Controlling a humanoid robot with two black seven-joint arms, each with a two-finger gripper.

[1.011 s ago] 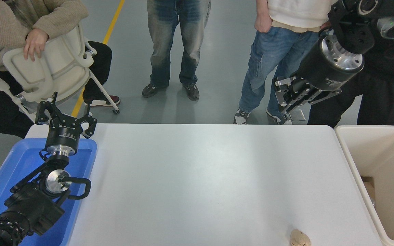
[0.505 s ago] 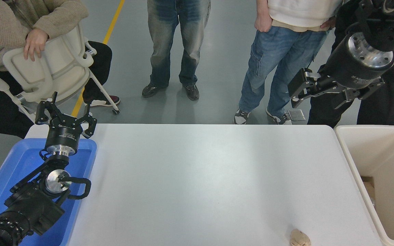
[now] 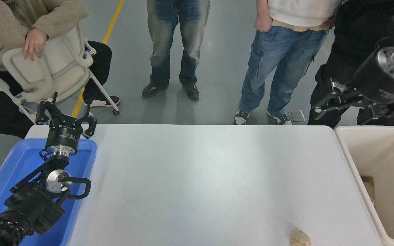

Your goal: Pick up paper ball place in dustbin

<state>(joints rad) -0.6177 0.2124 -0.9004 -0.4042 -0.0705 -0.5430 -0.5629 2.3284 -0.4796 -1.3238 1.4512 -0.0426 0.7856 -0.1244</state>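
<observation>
The paper ball (image 3: 299,237), a small tan wrinkled wad, lies on the white table (image 3: 200,177) at its near right edge, partly cut off by the picture's bottom. The dustbin (image 3: 388,150), a deep cream tub, stands off the table's right end. My right gripper (image 3: 320,102) hangs high beyond the table's far right corner, above and left of the dustbin's far end, far from the ball. Its fingers look spread and hold nothing. My left gripper (image 3: 65,114) is parked open at the left.
A shallow blue tray (image 3: 15,160) lies under my left arm at the table's left end. Several people stand along the far side. One at the upper left holds a cream chair (image 3: 51,70). Some cardboard shows inside the dustbin.
My right gripper has swung to the right and a little down, from over the floor near a person's legs to beside the dustbin's far end. The ball and left arm have not moved.
</observation>
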